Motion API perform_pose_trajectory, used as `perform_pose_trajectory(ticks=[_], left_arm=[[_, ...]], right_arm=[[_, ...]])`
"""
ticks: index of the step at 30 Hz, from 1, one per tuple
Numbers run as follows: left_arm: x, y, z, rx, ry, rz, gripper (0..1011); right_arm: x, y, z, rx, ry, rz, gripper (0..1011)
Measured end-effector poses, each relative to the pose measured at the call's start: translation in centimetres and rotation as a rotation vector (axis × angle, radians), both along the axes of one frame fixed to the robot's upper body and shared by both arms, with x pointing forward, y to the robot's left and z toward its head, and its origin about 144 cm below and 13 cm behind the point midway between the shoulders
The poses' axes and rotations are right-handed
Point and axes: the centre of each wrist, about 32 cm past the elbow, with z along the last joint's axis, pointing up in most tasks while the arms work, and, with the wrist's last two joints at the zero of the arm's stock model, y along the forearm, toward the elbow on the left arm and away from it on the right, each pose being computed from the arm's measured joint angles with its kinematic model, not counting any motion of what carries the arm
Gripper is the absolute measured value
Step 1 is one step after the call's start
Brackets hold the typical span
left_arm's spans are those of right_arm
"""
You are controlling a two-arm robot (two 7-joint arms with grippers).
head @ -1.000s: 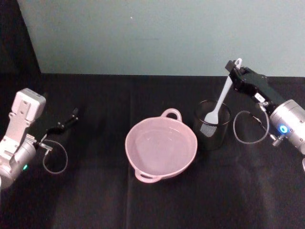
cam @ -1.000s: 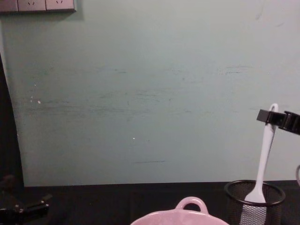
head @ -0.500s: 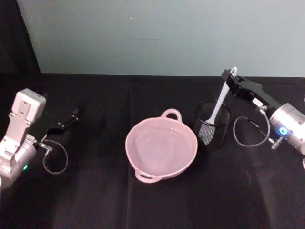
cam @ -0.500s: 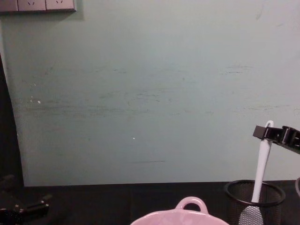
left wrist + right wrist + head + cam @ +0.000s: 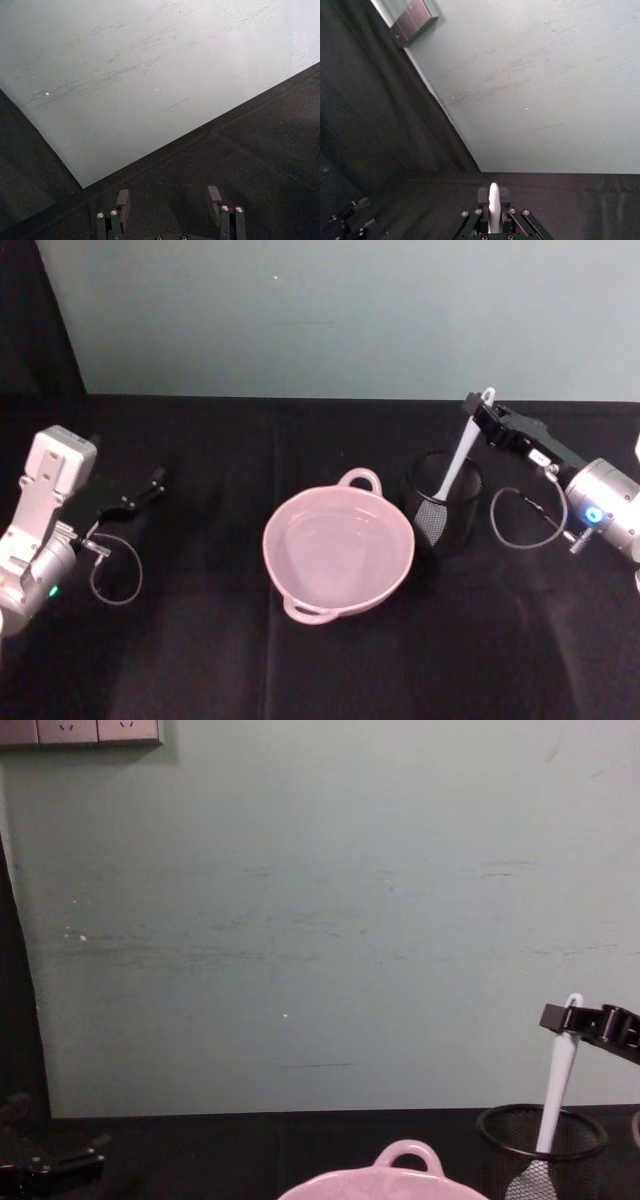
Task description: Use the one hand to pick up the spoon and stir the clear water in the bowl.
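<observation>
White plastic, the spoon (image 5: pixel 458 456) is pinched at its handle tip by the right pincer (image 5: pixel 484 412), its head down in the mesh cup (image 5: pixel 446 502) below. Judged, the spoon must next be let go in the cup. The left pincer (image 5: pixel 150 486) is parked apart, fingers spread, nothing held.

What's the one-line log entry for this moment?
right gripper: shut on spoon | spoon: head in mesh cup | bowl: stirred | left gripper: parked, open

The bowl (image 5: pixel 338 553) is a pale, glossy pinkish-white, loop handle included, and the water in it is clear. The spoon (image 5: pixel 455 463) is plain white against the black wire-mesh cup (image 5: pixel 445 502) (its mesh reads as a fine grid). The right gripper (image 5: pixel 477 410) is black on a silver wrist with a glowing blue ring and a grey cable; the left gripper (image 5: pixel 155 480) is black too. The table (image 5: pixel 200 640) is black, the wall (image 5: pixel 330 310) pale green with faint scuffs.
</observation>
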Motion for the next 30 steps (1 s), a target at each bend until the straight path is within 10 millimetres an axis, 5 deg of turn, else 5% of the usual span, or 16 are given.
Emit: perform_pose_trajectory(ticks=[21, 30], left_arm=[[0.0, 0.0, 0.0, 0.000, 0.000, 0.000, 1011], [0.0, 0.0, 0.0, 0.000, 0.000, 0.000, 1011]], right_arm=[[-1.5, -1.1, -1.1, -0.019, 0.049, -0.060, 738], [-3.9, -1.5, -0.4, -0.073, 0.055, -0.063, 997]])
